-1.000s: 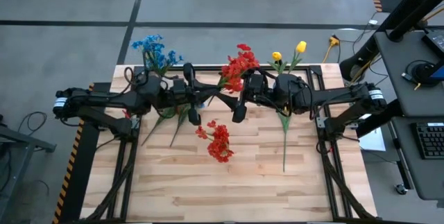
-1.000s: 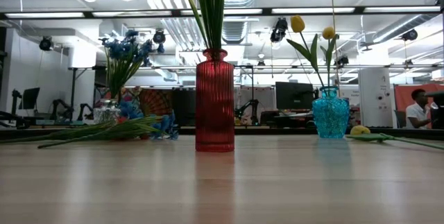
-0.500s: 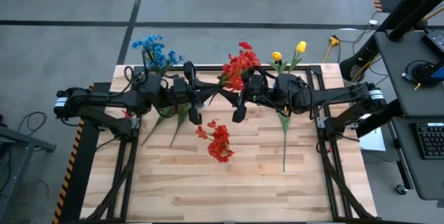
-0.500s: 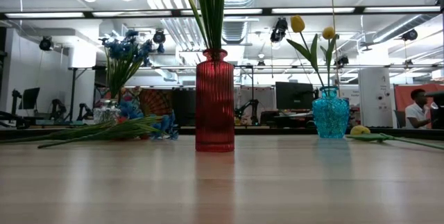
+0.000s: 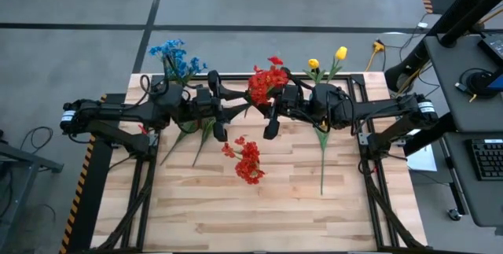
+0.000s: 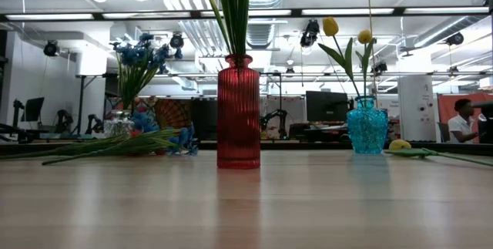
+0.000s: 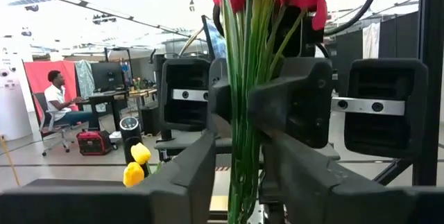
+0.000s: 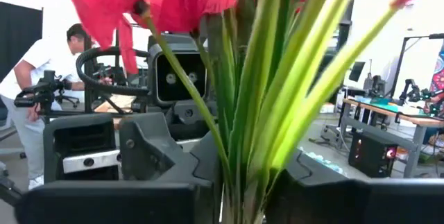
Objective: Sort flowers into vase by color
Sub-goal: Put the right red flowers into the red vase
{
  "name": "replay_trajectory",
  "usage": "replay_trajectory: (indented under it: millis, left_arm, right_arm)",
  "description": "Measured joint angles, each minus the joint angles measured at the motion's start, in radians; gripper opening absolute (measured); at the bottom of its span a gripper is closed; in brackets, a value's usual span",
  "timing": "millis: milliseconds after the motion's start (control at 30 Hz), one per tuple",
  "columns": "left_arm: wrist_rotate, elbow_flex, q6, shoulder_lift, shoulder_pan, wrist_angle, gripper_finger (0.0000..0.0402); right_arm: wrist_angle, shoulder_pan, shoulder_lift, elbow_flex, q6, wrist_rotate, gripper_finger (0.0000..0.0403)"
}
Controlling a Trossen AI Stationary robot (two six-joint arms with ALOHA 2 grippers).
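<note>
Red flowers [image 5: 267, 82] are held upright in the air over the table's far middle. Both grippers meet at their green stems, beyond the red vase. My right gripper [image 5: 272, 110], coming from the right, is shut on the stem bundle [image 8: 243, 148]. My left gripper [image 5: 245, 108], coming from the left, is open, and its fingers flank the same stems [image 7: 243, 148]. Another red bunch stands in the red vase. Blue flowers [image 5: 177, 59] stand in a clear vase and yellow ones [image 5: 334, 56] in the teal vase [image 6: 367, 126]. My right gripper pinches the bundle of green stems [image 8: 241, 182] between its two fingers, below the red heads. The fingers come level from the table's right, across the upright stems, whose lower ends hang free in the air. My left gripper has a finger [image 7: 198, 175] close on either side of the stems; I cannot tell whether they touch.
A yellow flower on a long stem [image 5: 322, 156] lies on the table's right half. Green stems [image 5: 189, 136] lie near the left arm. A person sits in the room beyond the table [image 6: 464, 122]. Bare wood spreads along the near side [image 5: 251, 215].
The red flower heads have drawn into a tighter bunch and moved slightly toward the table's near side. Both arms have stayed at the stems.
</note>
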Motion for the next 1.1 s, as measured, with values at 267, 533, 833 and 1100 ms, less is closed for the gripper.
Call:
replay_trajectory:
  millis: [267, 533, 833, 1100]
  left_arm:
    - [-0.001, 0.003, 0.001, -0.072, 0.0, -0.145, 0.0166]
    - [-0.002, 0.005, 0.023, -0.234, 0.0, -0.313, 0.0162]
    - [-0.002, 0.002, -0.034, -0.381, -0.003, -0.521, 0.016]
    - [-0.002, -0.022, -0.073, -0.397, -0.03, -0.535, 0.016]
  right_arm:
    - [-0.013, 0.0, -0.034, 0.0, -0.015, 0.0, 0.0043]
    - [-0.129, 0.0, -0.161, 0.001, -0.032, 0.0, 0.0043]
    - [-0.43, 0.002, -0.278, -0.007, 0.096, -0.032, 0.0043]
    - [-0.418, 0.041, -0.309, -0.099, 0.143, -0.089, 0.0043]
